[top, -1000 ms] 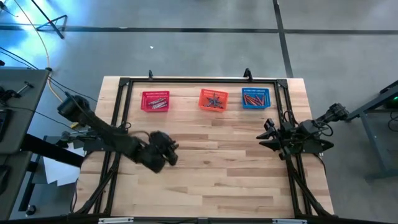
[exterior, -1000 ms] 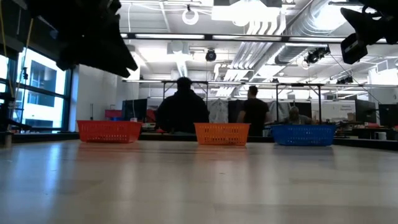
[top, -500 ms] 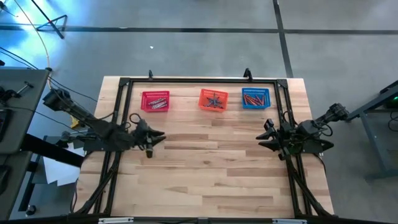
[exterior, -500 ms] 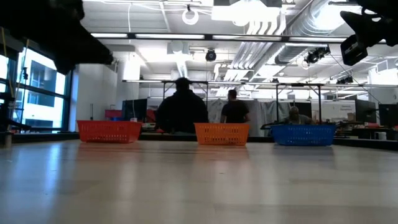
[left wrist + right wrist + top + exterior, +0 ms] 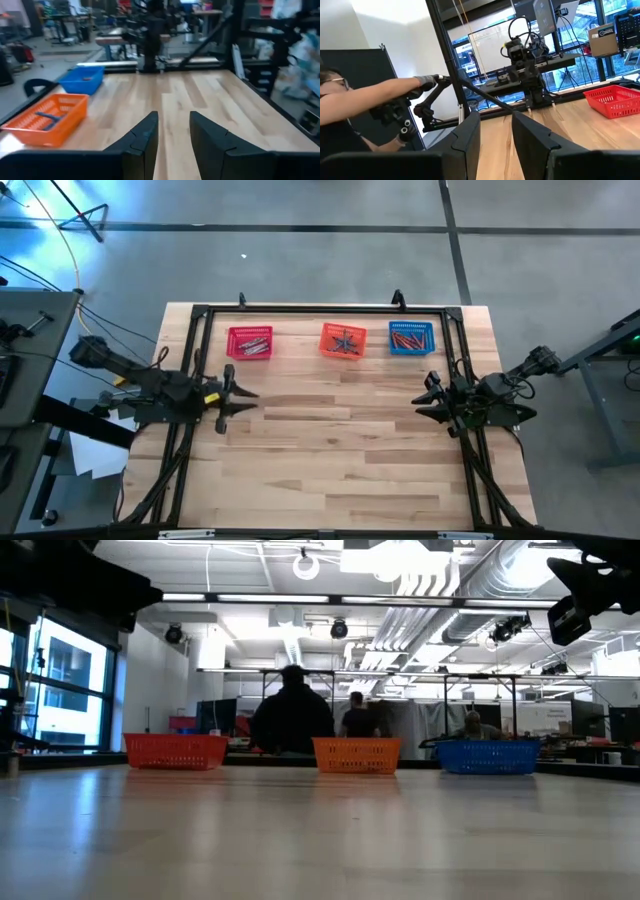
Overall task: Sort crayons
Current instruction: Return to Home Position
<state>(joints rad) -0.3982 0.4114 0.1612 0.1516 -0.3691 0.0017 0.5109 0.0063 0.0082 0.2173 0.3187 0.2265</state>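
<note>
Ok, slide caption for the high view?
Thin crayons sorted in red, orange and blue mesh baskets; left gripper and right gripper open.

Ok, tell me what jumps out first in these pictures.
Three small mesh baskets stand in a row along the far edge of the table: the red basket, the orange basket and the blue basket, each holding crayons. The left claw hangs open and empty at the table's left side, and the right claw does the same at its right side.
</note>
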